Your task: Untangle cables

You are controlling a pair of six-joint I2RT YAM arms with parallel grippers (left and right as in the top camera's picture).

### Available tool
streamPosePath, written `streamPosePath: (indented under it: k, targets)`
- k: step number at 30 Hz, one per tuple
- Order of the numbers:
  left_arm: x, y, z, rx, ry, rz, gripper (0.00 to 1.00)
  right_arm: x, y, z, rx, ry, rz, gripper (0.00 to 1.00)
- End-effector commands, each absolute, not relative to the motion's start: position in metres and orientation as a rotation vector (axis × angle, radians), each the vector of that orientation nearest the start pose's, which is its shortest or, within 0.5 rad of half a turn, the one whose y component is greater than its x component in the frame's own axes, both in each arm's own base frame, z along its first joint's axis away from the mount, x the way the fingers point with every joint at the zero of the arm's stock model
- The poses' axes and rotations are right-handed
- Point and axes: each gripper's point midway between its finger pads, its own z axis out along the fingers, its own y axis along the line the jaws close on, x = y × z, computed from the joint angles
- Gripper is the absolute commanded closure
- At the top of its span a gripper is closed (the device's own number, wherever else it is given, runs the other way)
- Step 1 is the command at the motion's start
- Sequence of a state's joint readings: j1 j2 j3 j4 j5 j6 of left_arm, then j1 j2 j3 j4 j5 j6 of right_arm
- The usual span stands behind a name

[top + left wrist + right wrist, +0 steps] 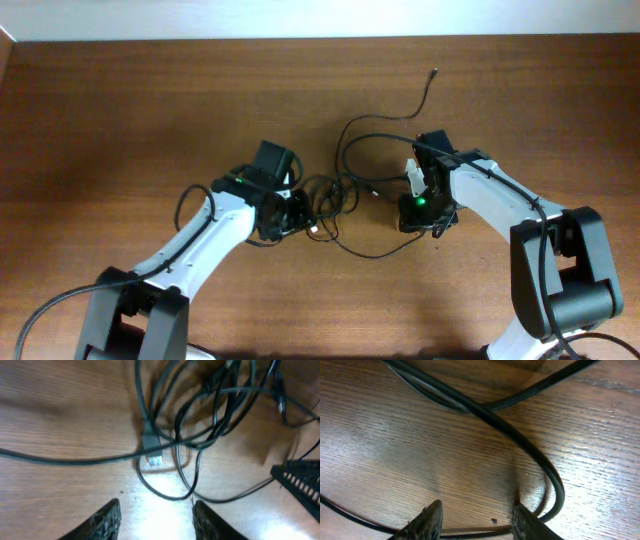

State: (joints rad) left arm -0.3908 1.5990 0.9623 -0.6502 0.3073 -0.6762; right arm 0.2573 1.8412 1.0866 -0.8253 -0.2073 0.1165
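- counter [120,100]: a brown wood top. The work sits about mid-width, somewhat nearer the near edge than the far one.
- left arm [215,232] and right arm [500,195]: both reach in from the near edge and face each other across the tangle.
- cables [335,195]: thin black cords knotted in a loose bunch between the two arms. the bunch is strung roughly left to right, and one free strand curls away toward the far edge.
- left fingers [297,213]: spread and pinching nothing. the wrist view shows bare wood between them, and the knot [215,405] lies straight ahead, on the side toward the right arm. this arm looks the nearer to the thick of it.
- right fingers [425,222]: also apart, low over an outlying loop [520,445] at the right side of the bunch. the loop bends round just beside one tip and a thinner strand crosses under the gap. i judge neither is gripped.
- flat connector plug [152,447]: lies on the wood just ahead of the left fingers, with its long axis pointing back toward them.
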Motion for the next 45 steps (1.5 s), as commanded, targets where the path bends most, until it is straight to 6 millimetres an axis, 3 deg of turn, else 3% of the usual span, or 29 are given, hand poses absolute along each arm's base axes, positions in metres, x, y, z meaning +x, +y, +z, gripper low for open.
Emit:
streamPosePath:
  k: [1,4,7,10,13,17,20,21,24,26,31,37,39,40,41,42,44,45]
  targets:
    - [0.269,-0.175,0.031,-0.54,2.978,-0.579,0.51,0.286,0.112,-0.004,-0.237,3.179,0.304,0.55]
    - [0.283,-0.165,0.019,-0.712,2.868,-0.527,0.48,0.287,0.112,-0.004,-0.238,3.176,0.305,0.55]
    - [0.292,-0.166,0.017,-0.699,2.808,-0.554,0.58,0.29,0.113,-0.004,-0.238,3.165,0.307,0.55]
    - [0.297,-0.16,0.017,-0.747,2.773,-0.511,0.56,0.291,0.113,-0.004,-0.239,3.161,0.308,0.55]
    - [0.301,-0.16,0.018,-0.744,2.759,-0.512,0.76,0.291,0.114,-0.004,-0.239,3.157,0.308,0.51]
    - [0.3,-0.158,0.016,-0.748,2.76,-0.494,0.75,0.295,0.115,-0.004,-0.24,3.142,0.314,0.47]
    - [0.301,-0.155,0.01,-0.756,2.763,-0.458,0.82,0.292,0.128,0.0,-0.243,3.138,0.441,0.48]
    - [0.302,-0.151,0.006,-0.765,2.759,-0.426,0.83,0.291,0.128,0.003,-0.239,3.146,0.453,0.48]
    - [0.302,-0.143,-0.006,-0.797,2.776,-0.383,0.9,0.301,0.131,0.048,-0.225,3.142,0.505,0.48]
    - [0.305,-0.135,-0.008,-0.822,2.763,-0.353,0.98,0.31,0.126,0.063,-0.265,3.118,0.429,0.47]
    - [0.306,-0.133,-0.008,-0.818,2.761,-0.347,1.0,0.317,0.094,0.038,-0.259,3.126,0.126,0.42]
    - [0.306,-0.133,-0.008,-0.818,2.761,-0.347,1.0,0.309,0.101,0.003,-0.245,3.096,0.213,0.44]
    - [0.306,-0.133,-0.008,-0.818,2.761,-0.347,1.0,0.314,0.102,-0.005,-0.247,3.056,0.218,0.55]
    - [0.306,-0.133,-0.008,-0.817,2.761,-0.347,1.0,0.316,0.102,-0.009,-0.247,3.04,0.217,0.67]
    - [0.305,-0.133,-0.008,-0.817,2.762,-0.348,1.0,0.315,0.102,-0.011,-0.247,3.035,0.218,0.89]
    - [0.305,-0.133,-0.008,-0.809,2.768,-0.349,1.0,0.315,0.101,-0.011,-0.244,3.037,0.207,0.96]
    - [0.31,-0.133,-0.001,-0.723,2.765,-0.355,1.0,0.315,0.096,-0.011,-0.222,3.045,0.205,0.96]
    - [0.323,-0.127,0.015,-0.639,2.732,-0.365,1.0,0.315,0.089,-0.01,-0.194,3.053,0.195,0.96]
